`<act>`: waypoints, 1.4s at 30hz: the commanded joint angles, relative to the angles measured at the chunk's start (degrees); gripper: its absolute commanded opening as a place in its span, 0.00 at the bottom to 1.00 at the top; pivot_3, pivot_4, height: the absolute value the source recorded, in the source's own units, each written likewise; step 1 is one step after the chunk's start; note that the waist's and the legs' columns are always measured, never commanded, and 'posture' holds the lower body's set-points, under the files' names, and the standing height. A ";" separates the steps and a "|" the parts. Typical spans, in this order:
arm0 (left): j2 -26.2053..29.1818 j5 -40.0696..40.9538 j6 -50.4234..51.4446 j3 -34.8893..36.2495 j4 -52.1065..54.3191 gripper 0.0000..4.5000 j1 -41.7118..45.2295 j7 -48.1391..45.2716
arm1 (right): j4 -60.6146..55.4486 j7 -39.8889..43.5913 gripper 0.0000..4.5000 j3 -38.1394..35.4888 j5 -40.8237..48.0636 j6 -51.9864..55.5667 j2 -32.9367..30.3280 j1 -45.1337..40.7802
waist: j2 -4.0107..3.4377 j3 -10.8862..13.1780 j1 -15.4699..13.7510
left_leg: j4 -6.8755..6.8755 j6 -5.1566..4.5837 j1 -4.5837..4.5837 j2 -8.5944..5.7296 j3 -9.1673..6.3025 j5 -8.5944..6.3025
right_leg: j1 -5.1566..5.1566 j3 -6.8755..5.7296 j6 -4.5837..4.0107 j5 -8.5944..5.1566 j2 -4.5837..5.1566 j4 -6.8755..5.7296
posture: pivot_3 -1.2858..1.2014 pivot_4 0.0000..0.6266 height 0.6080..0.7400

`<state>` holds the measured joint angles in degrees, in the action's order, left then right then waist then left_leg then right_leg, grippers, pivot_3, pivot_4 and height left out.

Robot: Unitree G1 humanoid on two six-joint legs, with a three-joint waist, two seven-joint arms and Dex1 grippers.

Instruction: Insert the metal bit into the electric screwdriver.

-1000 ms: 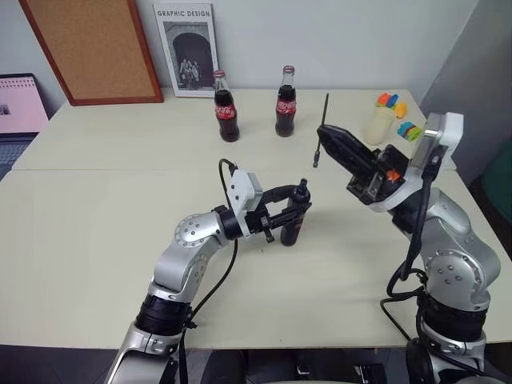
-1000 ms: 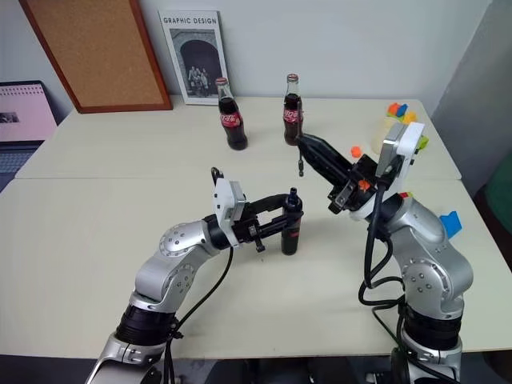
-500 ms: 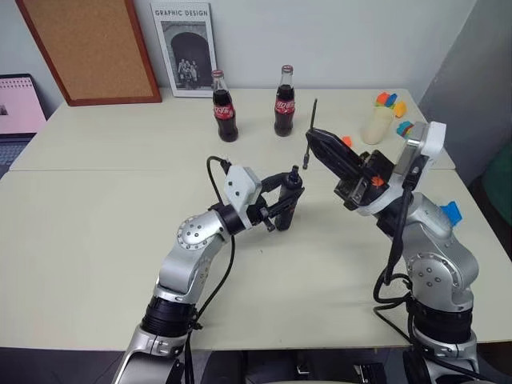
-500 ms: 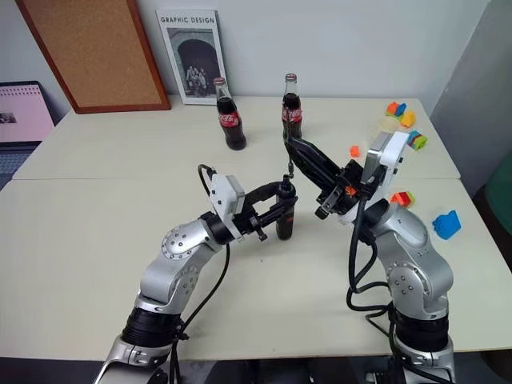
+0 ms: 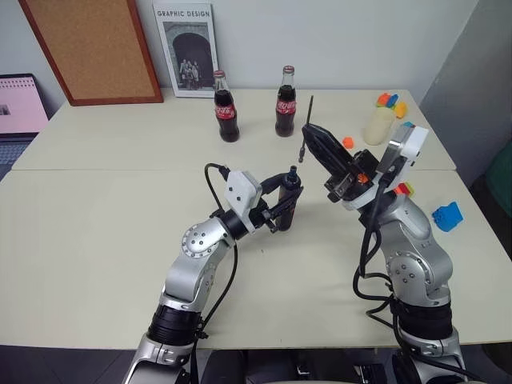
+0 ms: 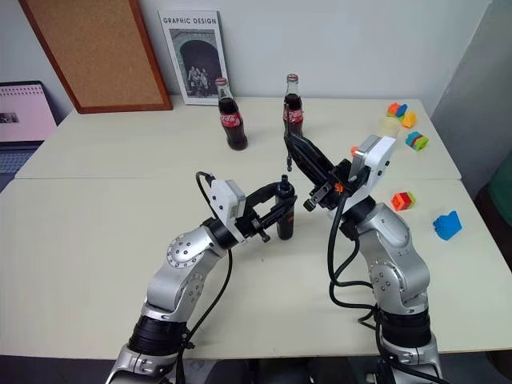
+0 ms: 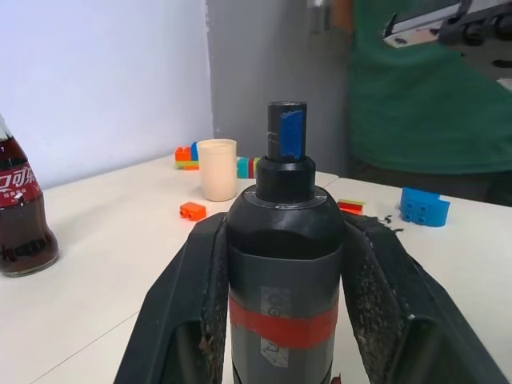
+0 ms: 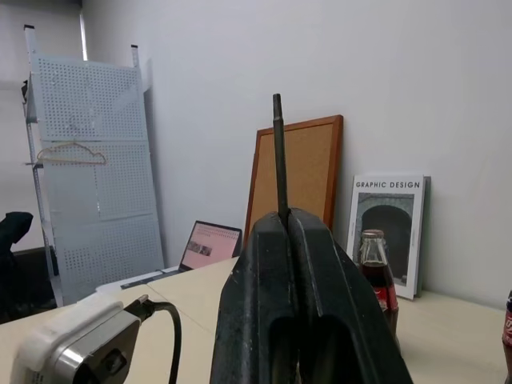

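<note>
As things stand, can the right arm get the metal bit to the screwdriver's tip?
Probably yes. The metal bit hangs just above the blue tip of the electric screwdriver, with open air between them and nothing in the way.

Office or lab: corkboard, laptop, pegboard rack, pale tables.

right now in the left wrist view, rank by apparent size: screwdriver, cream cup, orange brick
1. electric screwdriver, though it sits nearest the camera
2. cream cup
3. orange brick

Bright, even indoor light, soft faint shadows on the table, sharp views without glare.
</note>
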<state>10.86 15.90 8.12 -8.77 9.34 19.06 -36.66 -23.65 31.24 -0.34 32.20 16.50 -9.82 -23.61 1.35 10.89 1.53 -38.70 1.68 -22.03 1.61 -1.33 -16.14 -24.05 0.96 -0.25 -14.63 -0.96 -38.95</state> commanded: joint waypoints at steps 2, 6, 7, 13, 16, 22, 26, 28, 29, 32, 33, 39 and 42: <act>-0.09 0.05 -0.34 -1.05 1.15 0.36 -0.02 -0.51 | 3.10 2.91 0.00 -0.77 1.45 -2.77 -0.03 -3.38 | 0.00 0.00 0.00 | 0.00 0.00 0.00 0.00 0.00 0.00 | 0.00 0.00 0.00 0.00 0.00 0.00 | 0.52 0.24 1.00; -0.06 0.10 -0.20 -1.07 1.13 0.36 0.04 -0.62 | 4.38 3.61 0.00 -0.82 1.90 -3.02 0.02 -4.43 | 0.00 0.00 0.00 | 0.00 0.00 0.00 0.02 -0.01 0.00 | 0.00 -0.05 0.00 0.00 0.00 0.00 | 0.52 0.24 1.00; -0.08 0.12 -0.15 -1.07 1.14 0.36 0.05 -0.60 | 4.52 3.93 0.00 -0.72 2.03 -2.96 -0.05 -4.55 | 0.00 0.00 0.00 | 0.01 0.00 0.00 0.02 -0.01 0.00 | 0.00 -0.05 0.00 0.00 0.00 0.01 | 0.52 0.24 1.00; -0.12 0.18 0.01 -1.02 1.23 0.36 0.03 -0.48 | 3.78 4.92 0.00 -0.20 3.23 -1.82 -0.32 -4.20 | 0.00 0.00 0.00 | 0.00 0.00 0.00 0.02 -0.01 0.00 | 0.00 -0.01 0.00 0.00 0.00 0.01 | 0.52 0.24 1.00; -0.10 0.23 0.09 -1.03 1.34 0.36 -0.04 -0.50 | 3.60 4.91 0.00 -0.19 3.53 -1.70 -0.53 -4.03 | 0.00 0.00 0.00 | 0.00 0.00 0.00 0.02 -0.01 0.00 | 0.00 -0.02 0.00 0.00 0.01 0.00 | 0.52 0.24 1.00; -0.19 0.32 0.11 -1.13 1.11 0.36 0.25 -0.68 | 3.43 5.42 0.00 -0.01 3.49 -1.30 -1.28 -3.41 | 0.00 0.00 -0.01 | 0.00 0.00 0.00 0.02 -0.01 0.00 | 0.00 -0.01 0.00 0.00 0.01 0.01 | 0.52 0.24 1.00; -0.25 0.34 0.06 -1.20 1.06 0.36 0.31 -0.75 | 3.34 5.48 0.00 0.19 3.63 -1.23 -1.63 -3.15 | 0.00 0.00 0.00 | 0.00 0.00 0.00 0.01 -0.01 0.00 | 0.00 -0.01 0.00 0.00 0.01 0.01 | 0.52 0.24 1.00; -0.19 0.35 0.05 -1.22 1.04 0.36 0.31 -0.83 | 3.32 5.67 0.00 0.30 3.78 -1.10 -1.83 -3.05 | 0.00 0.00 -0.01 | 0.00 0.00 0.00 0.01 -0.01 0.00 | 0.00 -0.01 0.00 0.00 0.01 0.01 | 0.52 0.24 1.00; -0.17 0.37 0.09 -1.23 1.10 0.36 0.28 -0.83 | 3.27 5.72 0.00 0.38 3.73 -1.11 -1.92 -2.97 | 0.00 0.00 -0.01 | 0.00 0.00 0.00 0.01 -0.01 0.00 | 0.00 -0.01 0.00 0.00 0.01 0.01 | 0.52 0.24 1.00; -0.13 0.36 0.11 -1.19 1.20 0.36 0.24 -0.75 | 3.12 5.79 0.00 0.46 3.77 -1.11 -2.04 -2.75 | 0.00 0.00 -0.01 | 0.00 0.00 0.00 0.01 -0.01 0.00 | 0.00 -0.01 0.00 0.00 0.01 0.01 | 0.52 0.24 1.00; -0.12 0.35 0.08 -1.16 1.17 0.36 0.25 -0.74 | 3.19 5.89 0.00 0.45 3.79 -1.15 -2.07 -2.68 | 0.00 0.00 -0.01 | 0.00 0.00 0.00 0.01 -0.01 0.00 | 0.00 -0.01 0.00 0.00 0.01 0.01 | 0.52 0.24 1.00; -0.04 0.37 0.21 -1.16 1.45 0.36 0.06 -0.66 | 3.28 6.48 0.00 0.55 3.55 -1.39 -2.40 -1.96 | 0.00 0.00 -0.01 | 0.00 0.00 0.00 0.01 -0.01 0.00 | 0.00 -0.01 0.00 0.00 0.01 0.01 | 0.52 0.24 1.00; -0.03 0.38 0.15 -1.24 1.47 0.36 0.09 -0.76 | 3.54 6.86 0.00 0.67 3.12 -1.82 -2.63 -1.45 | 0.00 0.00 -0.01 | 0.00 0.00 0.00 0.01 -0.01 0.00 | 0.00 -0.02 0.00 0.00 0.01 0.01 | 0.52 0.24 1.00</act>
<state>10.97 15.93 8.17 -9.03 9.36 19.17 -36.92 -17.88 37.43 0.39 34.99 15.58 -12.22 -25.30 1.35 10.89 1.52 -38.70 1.68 -22.04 1.63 -1.34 -16.14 -24.05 0.94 -0.25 -14.63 -0.96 -38.93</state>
